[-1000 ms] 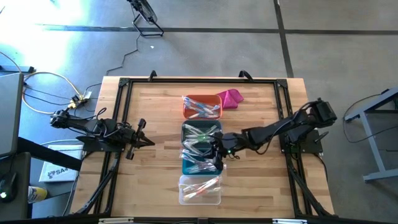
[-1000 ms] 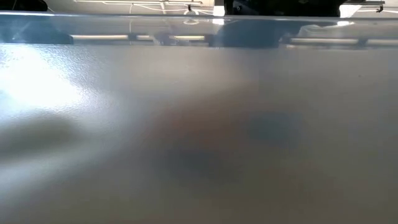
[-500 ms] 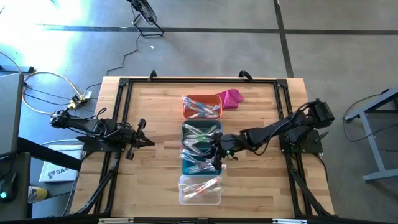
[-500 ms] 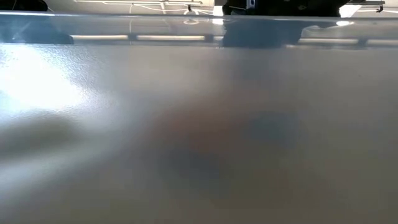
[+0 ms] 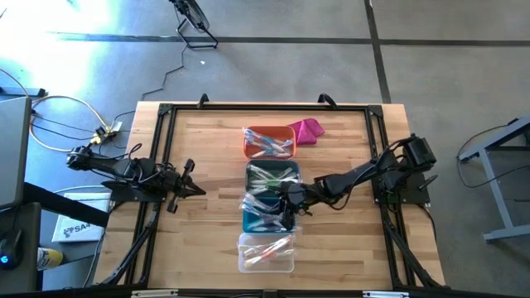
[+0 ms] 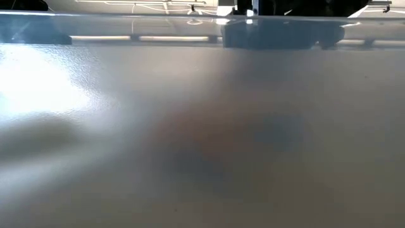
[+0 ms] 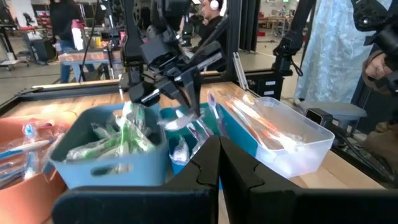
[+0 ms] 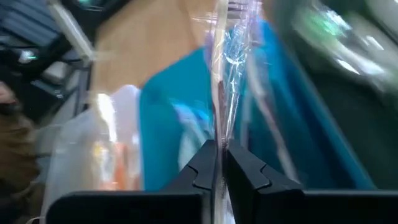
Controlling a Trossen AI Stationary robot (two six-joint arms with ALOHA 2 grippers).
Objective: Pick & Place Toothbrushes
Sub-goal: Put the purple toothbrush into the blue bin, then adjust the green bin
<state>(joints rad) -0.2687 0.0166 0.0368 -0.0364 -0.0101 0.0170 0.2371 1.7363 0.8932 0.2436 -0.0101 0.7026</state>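
Note:
Wrapped toothbrushes fill four bins in a row down the table's middle: orange, grey, teal and clear. My right gripper reaches in from the right, over the teal bin, and is shut on one clear-wrapped toothbrush. The left wrist view shows it above the bins too. My left gripper waits shut above the table's left part, pointing at the bins. The low view shows only a blurred grey surface. My right gripper pinches the toothbrush's glossy wrapper between its two fingers. It comes slanting down from the table's right side. The toothbrush runs on past the fingertips in line with them, above the teal bin. Whether its free end touches the other toothbrushes, I cannot tell.
A magenta cloth lump lies by the orange bin's right side. Bare wood stretches left and right of the bin row. A black frame borders the tabletop. People and equipment stand beyond the table in the left wrist view.
My right gripper has come down a little, still over the teal bin, while the arm behind it has stretched out lower. It has stayed shut on the toothbrush.

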